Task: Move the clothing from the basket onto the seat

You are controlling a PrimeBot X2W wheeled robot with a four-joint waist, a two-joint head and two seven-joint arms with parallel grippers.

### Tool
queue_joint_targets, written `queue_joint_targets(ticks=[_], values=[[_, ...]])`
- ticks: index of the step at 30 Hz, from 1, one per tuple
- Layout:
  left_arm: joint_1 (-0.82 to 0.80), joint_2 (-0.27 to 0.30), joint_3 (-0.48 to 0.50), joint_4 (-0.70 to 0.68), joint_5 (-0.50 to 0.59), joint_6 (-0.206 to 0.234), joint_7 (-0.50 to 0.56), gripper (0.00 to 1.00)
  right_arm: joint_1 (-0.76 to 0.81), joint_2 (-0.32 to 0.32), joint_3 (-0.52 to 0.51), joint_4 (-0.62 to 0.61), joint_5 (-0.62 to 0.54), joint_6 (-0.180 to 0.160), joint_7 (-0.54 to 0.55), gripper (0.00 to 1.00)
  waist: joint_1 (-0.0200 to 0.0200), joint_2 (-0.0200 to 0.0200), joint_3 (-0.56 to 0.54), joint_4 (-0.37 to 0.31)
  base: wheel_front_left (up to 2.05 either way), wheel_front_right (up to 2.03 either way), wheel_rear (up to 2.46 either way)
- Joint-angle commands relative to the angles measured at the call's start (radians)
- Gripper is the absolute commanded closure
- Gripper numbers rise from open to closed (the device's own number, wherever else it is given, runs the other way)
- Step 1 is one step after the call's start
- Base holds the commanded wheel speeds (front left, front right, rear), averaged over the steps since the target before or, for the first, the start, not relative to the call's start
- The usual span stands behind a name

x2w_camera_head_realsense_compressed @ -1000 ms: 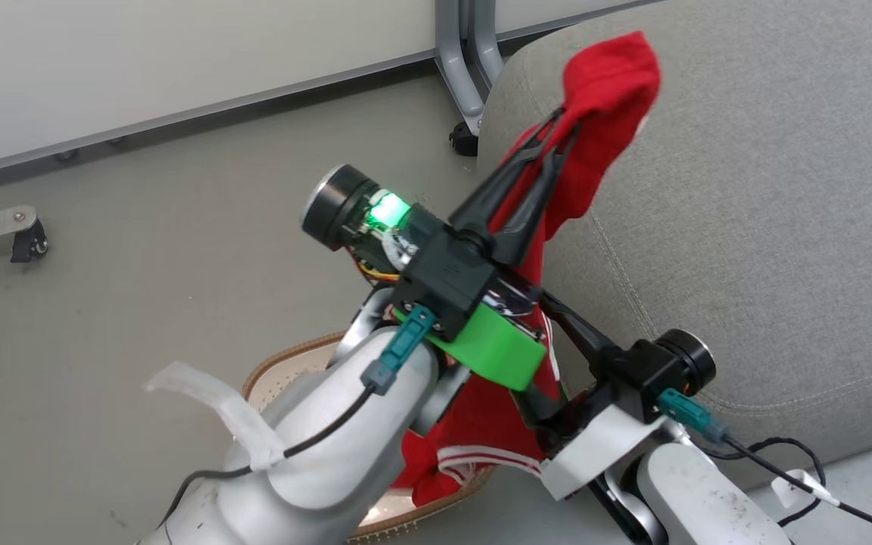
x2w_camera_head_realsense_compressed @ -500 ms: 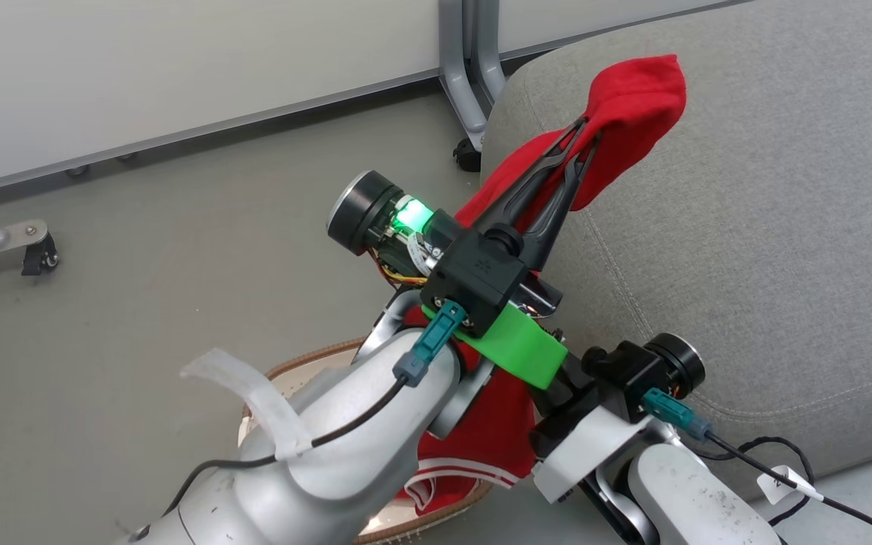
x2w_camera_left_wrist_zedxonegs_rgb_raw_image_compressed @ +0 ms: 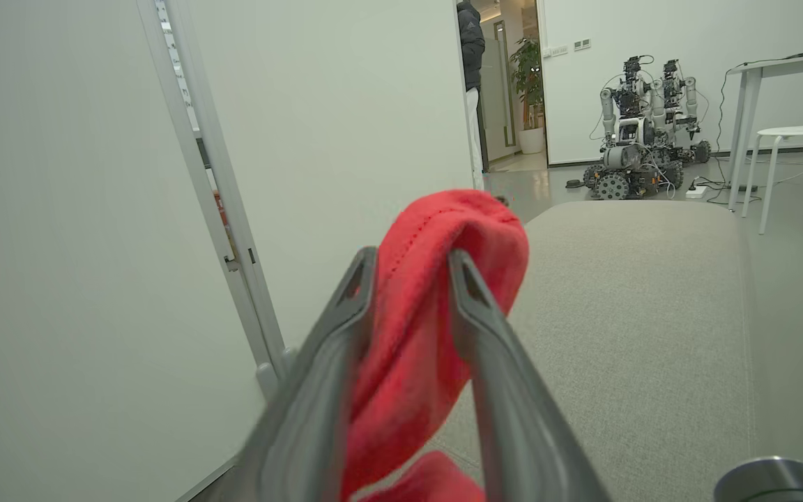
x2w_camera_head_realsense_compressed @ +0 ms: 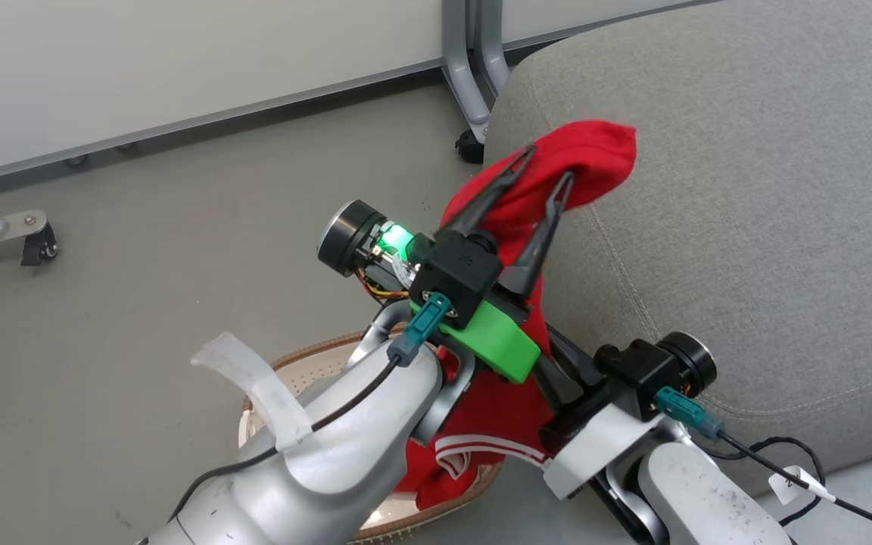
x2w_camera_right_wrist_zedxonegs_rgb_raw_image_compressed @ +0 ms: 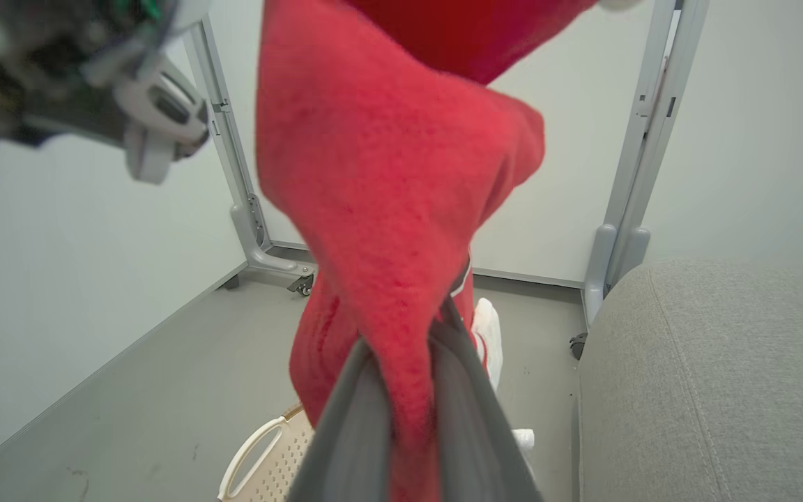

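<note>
Clothing [x2w_camera_head_realsense_compressed: 591, 151] at seat [x2w_camera_head_realsense_compressed: 746, 227] edge, basket [x2w_camera_head_realsense_compressed: 284, 363] below, frame leg [x2w_camera_head_realsense_compressed: 466, 76] behind

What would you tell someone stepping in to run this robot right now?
Pincers: the left pincer is open, with the garment draped loosely between its fingers. The right pincer is shut on the garment lower down.
Things: the garment's top end is over the corner of the seat. Its striped lower end hangs at the basket.
Done: the garment is lifted mostly out.
Left: bring the whole garment onto the seat and release it. Then check the basket for more, as its inside is mostly hidden.
</note>
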Motion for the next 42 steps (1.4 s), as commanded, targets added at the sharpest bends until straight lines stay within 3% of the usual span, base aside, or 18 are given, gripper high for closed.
queue_joint_targets(ticks=[1, 14, 21, 42], values=[[-0.002, 0.003, 0.001, 0.007, 0.007, -0.001, -0.005, 0.00, 0.014, -0.005, -0.005, -0.004, -0.006, -0.001, -0.003, 1.00, 0.0000, -0.0001, -0.001, 0.001, 0.00, 0.00, 0.00], [0.006, 0.009, -0.006, 0.019, -0.004, 0.002, -0.005, 0.00, 0.030, -0.005, -0.028, 0.000, -0.011, -0.001, -0.003, 1.00, 0.0000, -0.0001, -0.012, -0.006, 0.00, 0.00, 0.00], [0.017, 0.022, -0.014, 0.017, -0.009, 0.004, 0.008, 0.00, 0.040, 0.000, -0.075, -0.012, -0.019, -0.001, -0.003, 1.00, 0.0000, -0.0001, -0.006, -0.049, 0.00, 0.00, 0.00], [0.054, 0.081, -0.057, -0.007, -0.037, -0.012, 0.097, 0.00, 0.114, 0.033, -0.247, -0.139, -0.079, -0.001, -0.003, 1.00, 0.0000, -0.0001, 0.071, -0.414, 0.00, 0.00, 0.00]])
